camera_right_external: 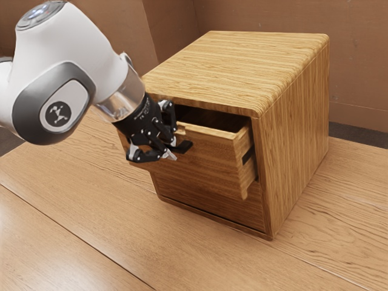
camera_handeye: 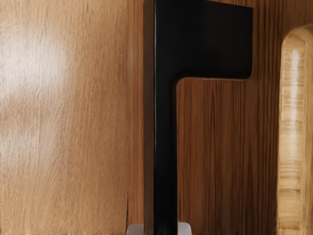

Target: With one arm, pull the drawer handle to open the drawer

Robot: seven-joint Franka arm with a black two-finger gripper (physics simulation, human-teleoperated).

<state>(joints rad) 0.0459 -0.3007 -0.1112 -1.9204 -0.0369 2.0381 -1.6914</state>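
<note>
Count: one arm (camera_right_external: 57,73), one gripper (camera_right_external: 156,149), one wooden cabinet (camera_right_external: 242,66), one drawer (camera_right_external: 212,160), one drawer handle (camera_right_external: 183,146).

Exterior view: the cabinet stands on the wooden table (camera_right_external: 91,242), from centre out toward 3 o'clock. The arm enters from 10 o'clock and reaches to the cabinet's front face. The drawer sits in the upper part of the cabinet and is partly out: its front stands clear of the cabinet face, with a dark gap above it under the top board. The lower face of the cabinet is a plain panel.

The gripper is at the drawer front, toward 9 o'clock of it, with the black handle jutting from it toward 3 o'clock.

Wrist view: one black handle (camera_handeye: 165,147) runs from 12 to 6 o'clock across the drawer front (camera_handeye: 63,122). Two pale pads (camera_handeye: 134,228) at 6 o'clock press against the bar from either side, so the gripper is pinching the handle.
</note>
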